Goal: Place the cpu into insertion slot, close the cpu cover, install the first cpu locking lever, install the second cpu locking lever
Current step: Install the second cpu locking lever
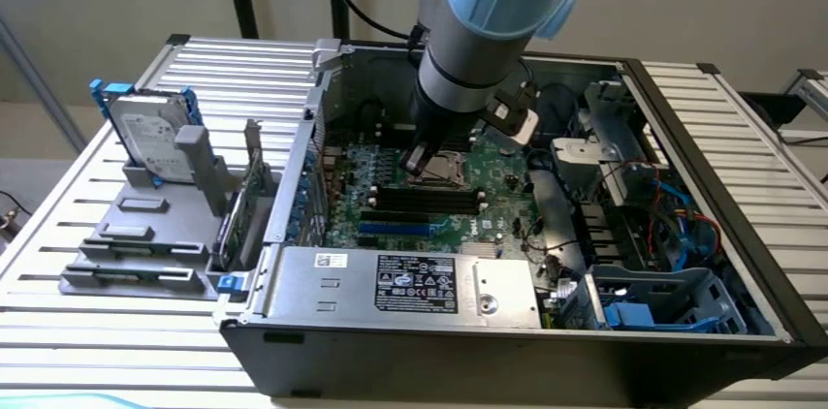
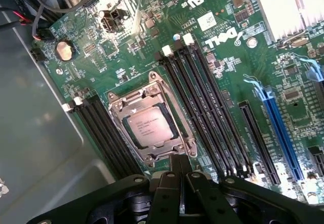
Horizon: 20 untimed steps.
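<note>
Where "DELL" marks board (image 2: 152,51), cpu (image 2: 150,125) seated

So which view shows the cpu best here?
The wrist view. The cpu lies flat in the slot with its pale top and printed markings in plain sight, framed by the metal cover, just beyond the claw. In the exterior view the socket area is a small patch under the arm, the chip hard to tell.

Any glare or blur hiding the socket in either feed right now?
Wrist view: the cpu under the cpu cover is evenly lit and its print slightly soft; glare washes out the heatsink. Exterior view: the arm overhangs and shades the insertion slot.
</note>
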Tool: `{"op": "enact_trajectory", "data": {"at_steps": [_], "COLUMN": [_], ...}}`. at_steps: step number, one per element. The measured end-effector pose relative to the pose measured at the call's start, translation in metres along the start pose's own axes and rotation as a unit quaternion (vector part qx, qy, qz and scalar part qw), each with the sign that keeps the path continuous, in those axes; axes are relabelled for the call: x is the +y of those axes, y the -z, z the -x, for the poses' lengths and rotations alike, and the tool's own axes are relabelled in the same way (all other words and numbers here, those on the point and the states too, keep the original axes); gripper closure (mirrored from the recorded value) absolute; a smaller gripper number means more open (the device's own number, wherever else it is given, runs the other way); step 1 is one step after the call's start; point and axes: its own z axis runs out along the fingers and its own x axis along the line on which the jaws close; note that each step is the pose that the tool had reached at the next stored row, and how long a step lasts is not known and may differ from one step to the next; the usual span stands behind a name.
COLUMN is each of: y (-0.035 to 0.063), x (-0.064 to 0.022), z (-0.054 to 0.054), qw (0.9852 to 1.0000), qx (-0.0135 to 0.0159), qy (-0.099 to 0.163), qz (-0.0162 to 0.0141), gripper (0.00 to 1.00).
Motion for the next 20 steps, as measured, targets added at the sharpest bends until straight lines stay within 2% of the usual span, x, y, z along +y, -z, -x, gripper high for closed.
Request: {"op": "enact_trajectory", "data": {"at_steps": [3, 5, 20], "y": [0.0016, 0.0026, 0.0008], "x": [-0.0035, -0.0027, -0.0036], "z": [0.0055, 0.0083, 0.0098], "qw": [1.0, 1.0, 1.0], "qx": [0.0001, 0.0001, 0.0004], "qy": [0.0, 0.0, 0.0], "qz": [0.0004, 0.0003, 0.0007], "gripper": [0.89, 0.89, 0.89]}}
